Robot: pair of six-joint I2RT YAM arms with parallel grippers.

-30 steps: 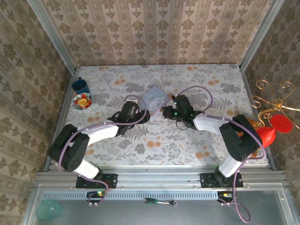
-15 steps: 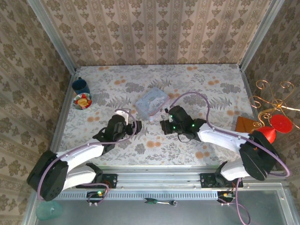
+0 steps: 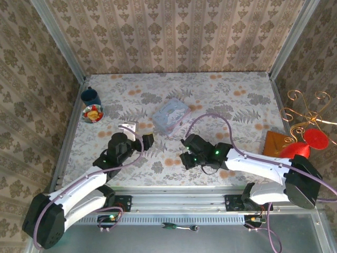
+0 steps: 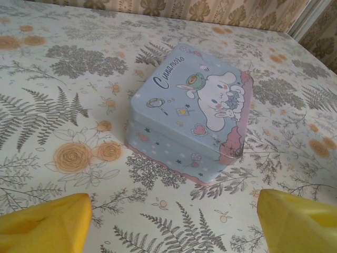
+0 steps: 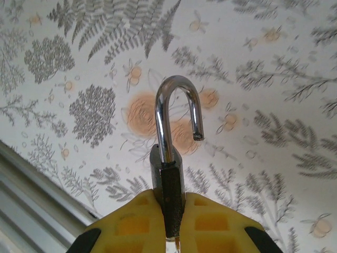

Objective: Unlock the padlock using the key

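The job looked all but done. My right tool (image 5: 168,206) was clamped on the dark body of the small steel padlock (image 5: 168,176), and its chrome shackle stood sprung, with the free end out of the body. The yellow pads covered the lower body, so I could not tell whether the key sat in it. I judged that nothing was left but to put the lock down.

The padlock hung above the floral bench (image 3: 237,105), near the pale blue cartoon-printed tin (image 3: 171,116), on its side toward the arm bases. My right arm lay low and long, reaching in from the right. My left arm stretched forward with its wrist facing the tin — its tool (image 4: 174,221) was spread wide and held nothing.
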